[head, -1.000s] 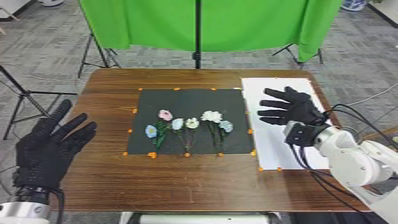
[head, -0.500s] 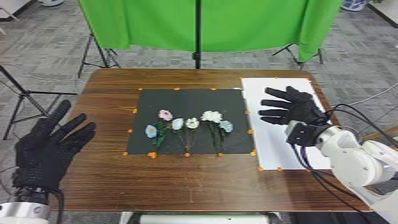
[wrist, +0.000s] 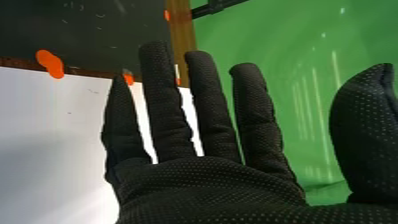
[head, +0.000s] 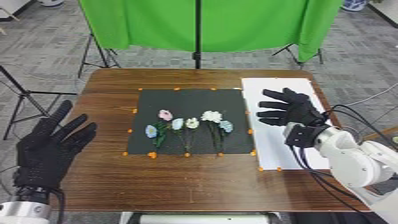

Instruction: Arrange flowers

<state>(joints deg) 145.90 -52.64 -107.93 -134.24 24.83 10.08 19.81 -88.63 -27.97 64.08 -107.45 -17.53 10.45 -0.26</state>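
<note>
The left hand (head: 42, 162) and right hand (head: 302, 112) are held spread, empty; flowers (head: 211, 116) are best pinched lightly by their stems (head: 187, 141).

Beyond my desk (head: 178, 187) I see a green cloth (head: 147, 25) hanging, with an upright black pole (head: 198, 35) before its middle. To my left, a black tripod (head: 28, 93) stands on the grey floor (head: 53, 45), beside the desk.
</note>
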